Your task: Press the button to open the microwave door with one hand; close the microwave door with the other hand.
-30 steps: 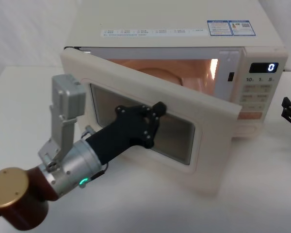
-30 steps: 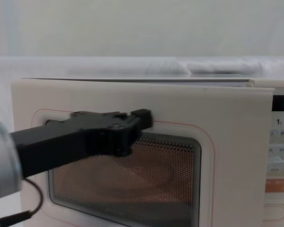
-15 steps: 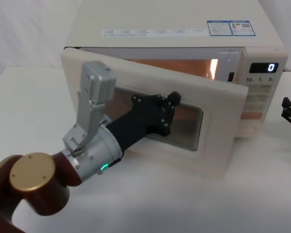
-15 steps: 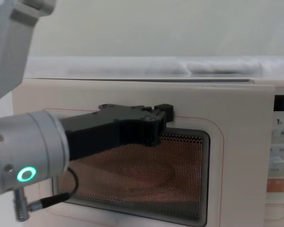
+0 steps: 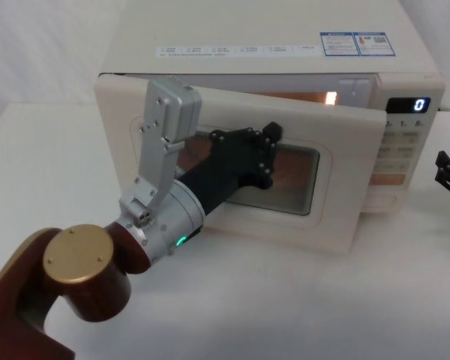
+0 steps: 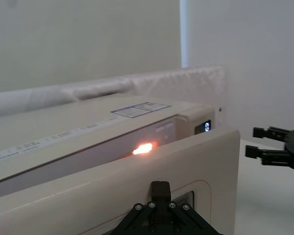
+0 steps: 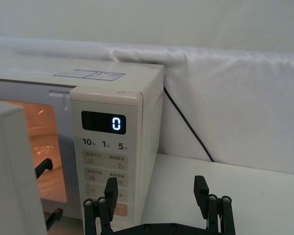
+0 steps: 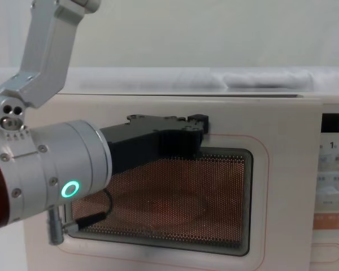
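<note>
I read a glowing "0" on the microwave (image 7: 112, 147) display (image 7: 104, 122); beneath it, on the keypad strip (image 7: 104, 166), "10", "1", "5".

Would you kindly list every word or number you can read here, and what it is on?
"0": black display on the microwave.
"10", "1", "5": control panel, just under the display.
Key captions: too small to read.
Blue-edged sticker and printed strip on the microwave's top: unreadable.

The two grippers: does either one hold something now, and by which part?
Nothing is held. The left gripper pushes against the microwave door at the window's top edge; the right gripper is open and empty, beside the microwave.
</note>
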Tool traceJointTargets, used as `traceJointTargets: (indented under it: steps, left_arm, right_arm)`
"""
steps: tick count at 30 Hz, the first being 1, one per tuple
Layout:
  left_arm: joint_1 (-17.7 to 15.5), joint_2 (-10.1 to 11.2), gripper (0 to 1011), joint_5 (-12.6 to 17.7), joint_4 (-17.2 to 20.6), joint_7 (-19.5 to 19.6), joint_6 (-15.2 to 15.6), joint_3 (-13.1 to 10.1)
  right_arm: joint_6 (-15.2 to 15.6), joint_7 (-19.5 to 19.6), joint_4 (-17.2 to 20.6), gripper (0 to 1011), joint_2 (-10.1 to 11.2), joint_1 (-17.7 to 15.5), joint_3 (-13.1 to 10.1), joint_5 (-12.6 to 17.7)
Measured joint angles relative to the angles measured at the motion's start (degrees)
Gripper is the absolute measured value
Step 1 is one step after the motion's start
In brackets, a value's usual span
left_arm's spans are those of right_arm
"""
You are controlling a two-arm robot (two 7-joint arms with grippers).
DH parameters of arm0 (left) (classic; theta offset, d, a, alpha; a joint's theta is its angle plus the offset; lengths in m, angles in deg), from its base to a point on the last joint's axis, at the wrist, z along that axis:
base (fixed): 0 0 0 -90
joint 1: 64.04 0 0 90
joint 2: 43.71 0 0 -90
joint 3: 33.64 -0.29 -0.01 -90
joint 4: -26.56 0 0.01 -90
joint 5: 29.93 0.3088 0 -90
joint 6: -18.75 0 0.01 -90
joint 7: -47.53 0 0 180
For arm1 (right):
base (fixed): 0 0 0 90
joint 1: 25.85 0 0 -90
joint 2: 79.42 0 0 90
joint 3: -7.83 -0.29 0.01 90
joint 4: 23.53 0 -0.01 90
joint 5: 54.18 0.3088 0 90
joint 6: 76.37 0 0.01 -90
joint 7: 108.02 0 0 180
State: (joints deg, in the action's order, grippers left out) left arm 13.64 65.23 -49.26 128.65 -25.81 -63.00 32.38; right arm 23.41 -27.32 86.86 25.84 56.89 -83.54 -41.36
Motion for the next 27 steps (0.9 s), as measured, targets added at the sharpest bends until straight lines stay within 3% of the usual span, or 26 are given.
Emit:
traceJointTargets:
  steps: [12, 27]
  left_arm:
    - [0.5, -2.9, 0, 3.1, -1.1, -3.3, -0.7, 2.0]
    - [-0.9, -5.0, 0, 3.6, -4.4, -0.9, -2.9, 2.5]
  right_arm:
    - [0.0, 0.0, 0.0, 1002, 0.0, 0.0, 0.0, 0.0]
    - [0.0, 0.0, 0.0, 1002, 0.0, 0.0, 0.0, 0.0]
